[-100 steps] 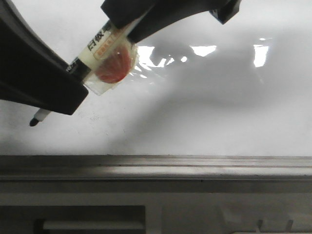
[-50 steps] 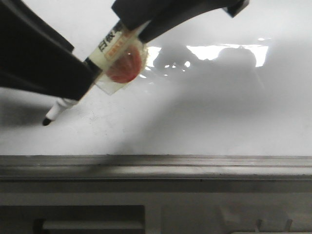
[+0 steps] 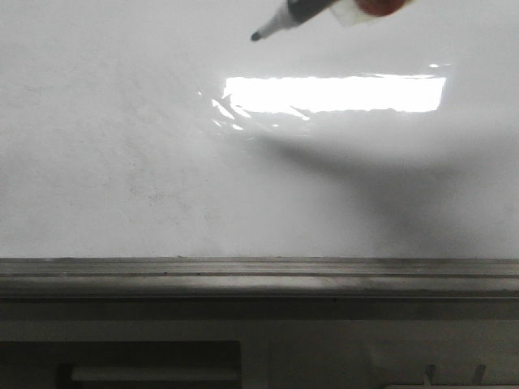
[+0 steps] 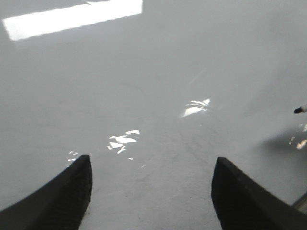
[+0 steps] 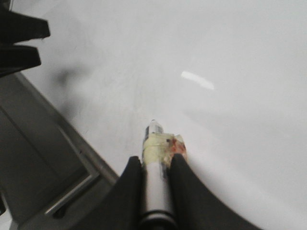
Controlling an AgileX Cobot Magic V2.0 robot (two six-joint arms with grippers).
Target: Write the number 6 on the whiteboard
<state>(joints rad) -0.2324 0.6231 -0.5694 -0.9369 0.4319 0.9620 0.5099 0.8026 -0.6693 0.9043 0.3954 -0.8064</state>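
The white-bodied marker pen (image 3: 293, 14), clamped in the right jaws, has lifted off the glossy white whiteboard (image 3: 162, 162); left jaws apart; no stroke drawn yet.

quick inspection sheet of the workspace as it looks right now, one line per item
surface: whiteboard, glossy white, faint grey smudges, bright light reflection across it
job's things: no number 6 drawn on the visible board; marker tip sits at the top of the front view
clutter: nothing seen
grippers: right tool shut on the marker, tape around its barrel; left tool open, nothing between its fingers
cables: nothing seen
surroundings: grey metal ledge along the board's lower edge, grey panel below
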